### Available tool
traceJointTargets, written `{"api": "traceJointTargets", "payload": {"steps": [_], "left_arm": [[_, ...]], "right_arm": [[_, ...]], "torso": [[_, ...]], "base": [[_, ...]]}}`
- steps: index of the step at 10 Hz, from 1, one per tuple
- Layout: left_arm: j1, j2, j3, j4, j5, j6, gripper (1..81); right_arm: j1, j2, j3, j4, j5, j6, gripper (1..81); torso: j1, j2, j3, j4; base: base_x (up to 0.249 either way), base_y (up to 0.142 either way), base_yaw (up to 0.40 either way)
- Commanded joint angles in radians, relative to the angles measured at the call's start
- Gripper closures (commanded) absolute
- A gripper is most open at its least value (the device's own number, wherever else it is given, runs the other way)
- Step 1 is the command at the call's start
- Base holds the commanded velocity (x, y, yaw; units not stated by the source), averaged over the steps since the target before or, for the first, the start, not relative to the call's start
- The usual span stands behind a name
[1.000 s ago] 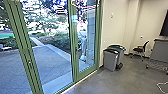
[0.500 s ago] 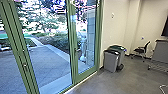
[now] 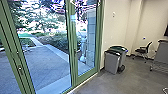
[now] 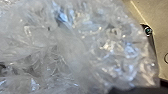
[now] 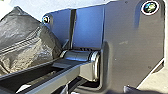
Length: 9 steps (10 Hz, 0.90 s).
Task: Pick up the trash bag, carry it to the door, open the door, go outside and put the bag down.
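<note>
Trash bag, of clear, crumpled plastic, bulges close before the left wrist camera, catching bright and bluish glints, while in the right wrist view wrinkled greyish plastic shows near the robot's dark plate; whether it is part of the same bag, I cannot tell. How the jaws of the left gripper and the right gripper stand, wide, narrow or closed on the bag, I cannot tell either. Ahead of the robot, a green-framed glass door looks out on a paved yard with shrubs and trees beyond. To its right, indoors, a grey bin with a dark lid stands just beside a green-lidded bin, near the pale wall, with a black office chair farther off
</note>
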Motion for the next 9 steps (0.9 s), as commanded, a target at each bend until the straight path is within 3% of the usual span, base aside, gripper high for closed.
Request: {"api": "traceJointTargets", "payload": {"steps": [1,6,9], "left_arm": [[-0.066,-0.002,0.001,0.009,0.055,0.006,81.1],[-0.066,-0.002,0.001,0.009,0.055,0.006,81.1],[-0.066,-0.002,0.001,0.009,0.055,0.006,81.1]], "right_arm": [[0.064,0.0,-0.003,0.001,-0.065,-0.004,1.0],[0.064,0.0,-0.004,0.001,-0.064,-0.004,1.0],[0.066,0.001,-0.004,0.001,-0.064,-0.004,1.0]], "torso": [[0.0,0.0,0.0,0.0],[0.0,0.0,0.0,0.0],[0.0,0.0,0.0,0.0]], "base": [[0.168,0.0,0.0],[0.176,0.0,0.0],[0.178,-0.067,0.0]]}}
